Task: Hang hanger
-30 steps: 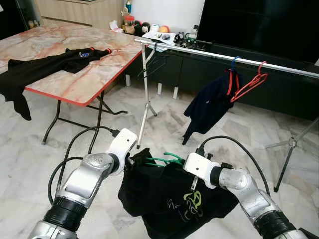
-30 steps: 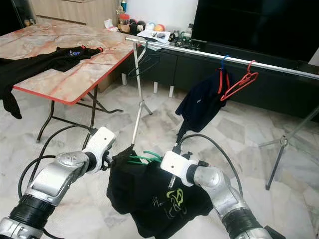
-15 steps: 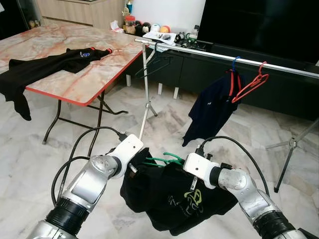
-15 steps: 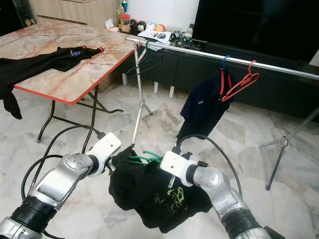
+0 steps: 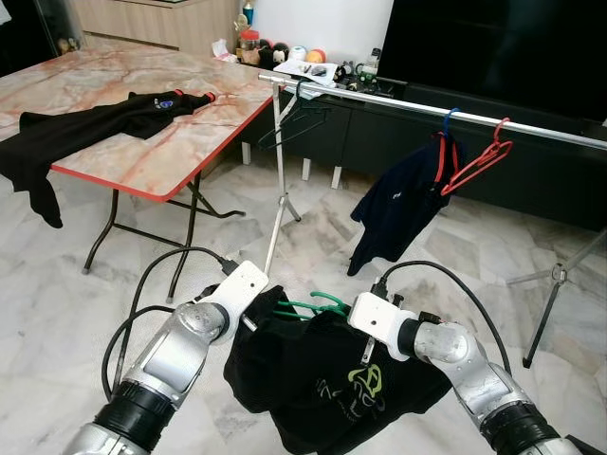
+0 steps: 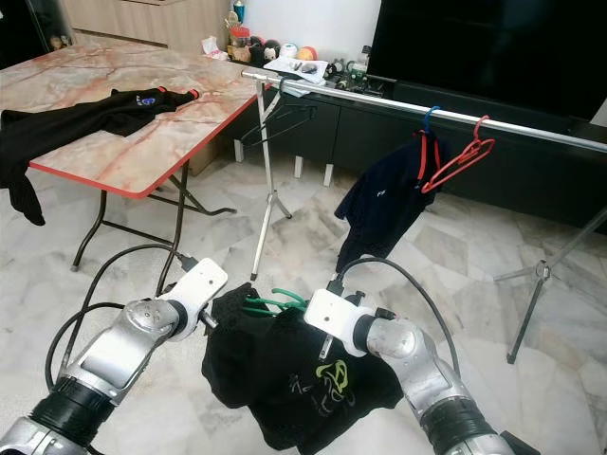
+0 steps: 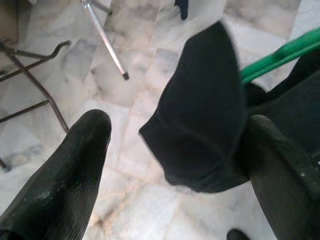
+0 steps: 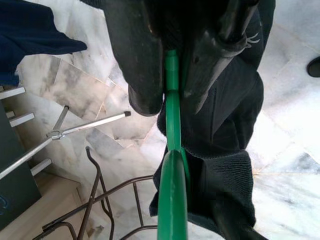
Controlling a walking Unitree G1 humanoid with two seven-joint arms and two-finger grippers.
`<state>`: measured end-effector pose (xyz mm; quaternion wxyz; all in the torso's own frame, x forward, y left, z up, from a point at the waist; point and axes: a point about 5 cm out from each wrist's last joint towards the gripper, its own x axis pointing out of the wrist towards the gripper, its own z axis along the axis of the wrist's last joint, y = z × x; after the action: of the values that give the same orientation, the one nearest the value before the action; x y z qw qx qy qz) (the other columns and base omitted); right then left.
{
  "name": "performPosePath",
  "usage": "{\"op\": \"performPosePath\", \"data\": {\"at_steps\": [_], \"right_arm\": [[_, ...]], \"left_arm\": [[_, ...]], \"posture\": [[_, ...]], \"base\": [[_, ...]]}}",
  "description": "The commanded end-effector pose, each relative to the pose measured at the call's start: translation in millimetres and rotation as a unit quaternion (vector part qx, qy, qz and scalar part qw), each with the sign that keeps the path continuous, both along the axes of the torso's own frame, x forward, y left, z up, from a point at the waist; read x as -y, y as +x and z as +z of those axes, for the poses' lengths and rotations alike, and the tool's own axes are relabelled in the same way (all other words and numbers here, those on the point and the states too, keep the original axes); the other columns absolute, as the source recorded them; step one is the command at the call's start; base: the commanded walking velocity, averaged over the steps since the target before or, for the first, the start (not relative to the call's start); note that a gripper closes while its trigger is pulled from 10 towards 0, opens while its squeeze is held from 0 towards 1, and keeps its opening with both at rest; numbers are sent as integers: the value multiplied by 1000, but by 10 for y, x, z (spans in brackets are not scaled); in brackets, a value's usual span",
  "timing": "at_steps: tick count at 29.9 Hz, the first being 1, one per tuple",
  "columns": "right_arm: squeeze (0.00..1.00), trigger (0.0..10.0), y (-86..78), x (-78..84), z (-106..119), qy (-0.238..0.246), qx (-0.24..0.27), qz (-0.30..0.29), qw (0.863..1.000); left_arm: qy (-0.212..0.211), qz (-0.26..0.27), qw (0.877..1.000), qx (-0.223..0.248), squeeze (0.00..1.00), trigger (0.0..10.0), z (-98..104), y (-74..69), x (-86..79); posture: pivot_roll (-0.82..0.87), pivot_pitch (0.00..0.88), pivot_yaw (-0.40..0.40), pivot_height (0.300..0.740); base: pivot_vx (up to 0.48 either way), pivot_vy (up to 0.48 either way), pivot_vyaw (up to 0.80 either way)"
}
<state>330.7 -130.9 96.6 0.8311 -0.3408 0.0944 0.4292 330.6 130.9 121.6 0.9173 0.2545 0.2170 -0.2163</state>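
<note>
Currently, a green hanger carrying a black shirt was held low in the centre of the frame, above the marble floor. The right gripper was seen pinched on the hanger's green bar in the right wrist view, fingers pressed against it on both sides. The left gripper was spread wide, with a fold of the shirt lying between its fingers and resting against one of them; it was not clamped on anything.

The rail ran across the upper right of the frame, well apart from the hanger and higher. A dark shirt on a blue hanger and an empty red hanger were already hung on it right of centre, and a black wire hanger near its left end. A bare stretch of rail was left between these. Another black garment lay on the table at upper left.

The step in hand was judged to be the fitting of the shirt: hanger gripped but not yet fully loaded, not yet raised. Next, the hanger would need to be lifted above rail height, the hook turned to face the rail, and lowered over the bare stretch. Before that, the left gripper would need to take the fabric and pull it over the hanger's end.
</note>
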Motion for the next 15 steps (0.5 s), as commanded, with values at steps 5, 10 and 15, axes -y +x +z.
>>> {"op": "performPosePath", "data": {"at_steps": [5,10,15], "right_arm": [[0,10000,49,-12,88,4,20,2,1000],[0,10000,55,-10,93,4,21,2,1000],[0,10000,56,-18,96,5,22,2,1000]], "left_arm": [[-4,-38,999,2,0,10000,-10,-51,108],[27,-37,999,-10,0,10000,-103,-57,61],[17,-10,1000,-5,0,10000,-179,-39,5]], "posture": [[167,37,-63,740],[166,29,-61,740],[161,18,-56,740]], "base": [[0,0,0],[0,0,0],[0,0,0]]}}
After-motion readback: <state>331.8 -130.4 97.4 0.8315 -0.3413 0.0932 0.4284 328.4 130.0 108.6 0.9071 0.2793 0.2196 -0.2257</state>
